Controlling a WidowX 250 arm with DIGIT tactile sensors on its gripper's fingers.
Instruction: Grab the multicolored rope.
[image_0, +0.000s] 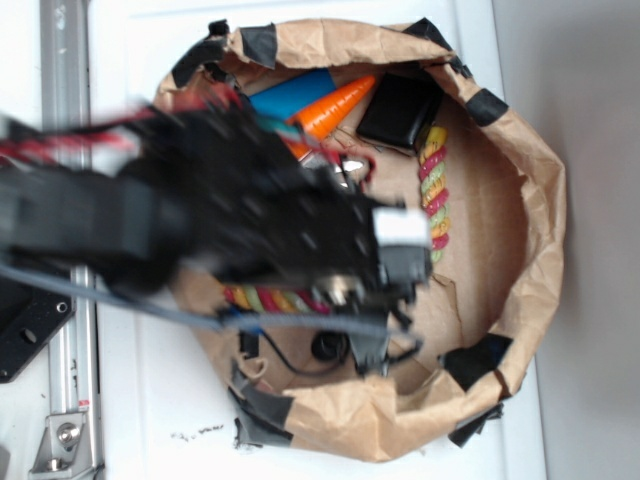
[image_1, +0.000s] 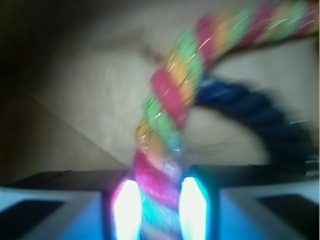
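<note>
The multicolored rope (image_1: 172, 107) is a thick twist of pink-red, yellow and light green strands. In the wrist view it curves up from between my fingers to the top right. My gripper (image_1: 159, 207) is shut on the rope, which fills the gap between the two glowing pads (image_1: 127, 207). In the exterior view my blurred black arm covers the middle of the rope; one stretch (image_0: 436, 195) shows to the right of the gripper (image_0: 375, 300), another (image_0: 270, 298) below the arm.
A brown paper bag (image_0: 545, 215) with black tape on its rim holds everything. A navy blue rope (image_1: 250, 115) lies behind the multicolored one. A blue object (image_0: 290, 95), an orange object (image_0: 335, 105) and a black box (image_0: 400, 108) lie at the back.
</note>
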